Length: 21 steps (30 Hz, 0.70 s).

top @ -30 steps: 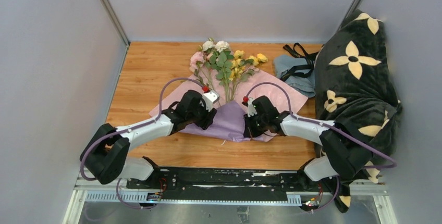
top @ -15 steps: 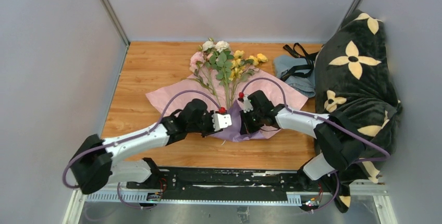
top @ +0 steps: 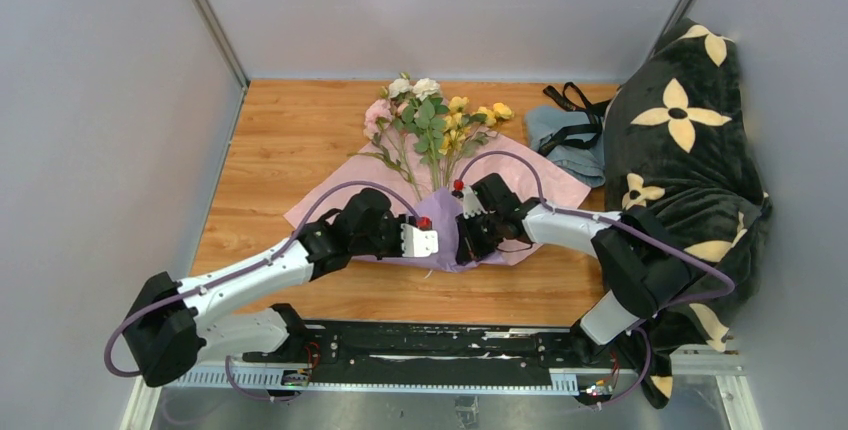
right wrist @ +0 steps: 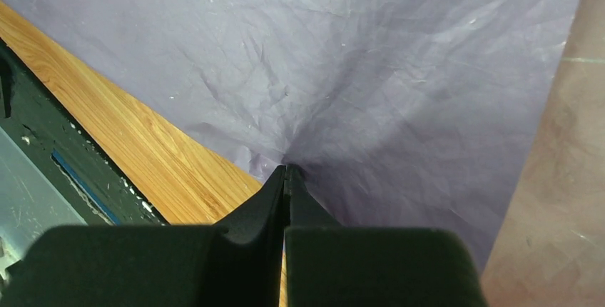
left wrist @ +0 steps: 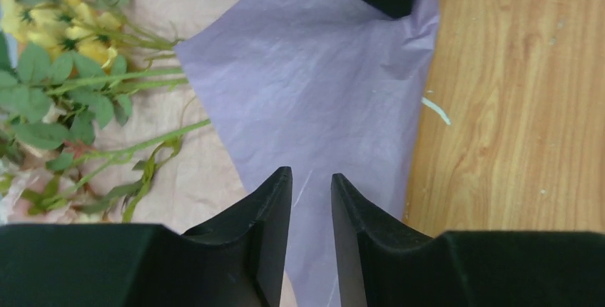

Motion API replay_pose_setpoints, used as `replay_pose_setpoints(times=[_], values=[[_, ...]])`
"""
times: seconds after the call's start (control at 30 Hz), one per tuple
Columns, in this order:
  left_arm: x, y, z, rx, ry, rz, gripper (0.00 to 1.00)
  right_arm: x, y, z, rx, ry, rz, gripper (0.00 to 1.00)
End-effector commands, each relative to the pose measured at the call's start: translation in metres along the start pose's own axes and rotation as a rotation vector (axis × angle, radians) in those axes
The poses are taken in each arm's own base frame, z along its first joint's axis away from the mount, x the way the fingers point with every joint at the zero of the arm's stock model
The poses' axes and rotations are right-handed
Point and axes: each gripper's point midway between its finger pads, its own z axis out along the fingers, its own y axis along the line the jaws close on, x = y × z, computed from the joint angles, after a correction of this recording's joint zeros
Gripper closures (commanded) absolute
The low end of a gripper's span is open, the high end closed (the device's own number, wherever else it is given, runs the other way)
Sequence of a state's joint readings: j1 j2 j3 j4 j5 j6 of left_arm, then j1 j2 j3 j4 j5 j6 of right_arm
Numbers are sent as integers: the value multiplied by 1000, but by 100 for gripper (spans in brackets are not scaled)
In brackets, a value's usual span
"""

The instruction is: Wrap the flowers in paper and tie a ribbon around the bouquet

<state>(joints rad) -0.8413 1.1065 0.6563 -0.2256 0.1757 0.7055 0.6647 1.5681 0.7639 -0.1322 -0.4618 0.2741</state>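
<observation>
On the wooden desk point(top: 270, 140), the left jaws stand slightly apart over the folded-over purple face of the thin crinkly lavender-and-pink paper sheet point(left wrist: 314, 71), gripping nothing. Just beside them, the right jaws are closed, pinching that sheet's near edge. Farther back, the pink, white and yellow flowers on green stems point(top: 432, 115) lie with their stems on its pink face.

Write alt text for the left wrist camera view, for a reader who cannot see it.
The left gripper, its black fingers slightly apart, points at a crinkly lavender paper sheet covering the ends of thin green flower stems. Yellow blooms lie left; the wooden table shows right.
</observation>
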Motion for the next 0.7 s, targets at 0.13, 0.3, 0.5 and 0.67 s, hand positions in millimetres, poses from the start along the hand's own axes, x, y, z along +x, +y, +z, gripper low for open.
replay_pose_setpoints(times=[0.13, 0.3, 0.5, 0.67], values=[[57, -35, 37, 174, 135, 277, 69, 0, 11, -1, -55, 40, 20, 100], [100, -70, 22, 370, 228, 492, 70, 1, 14, -9, -55, 40, 6, 100], [118, -76, 17, 362, 274, 508, 70, 21, 5, -20, 9, 145, 38, 100], [123, -82, 11, 382, 291, 503, 70, 54, -30, -41, 154, 215, 204, 100]])
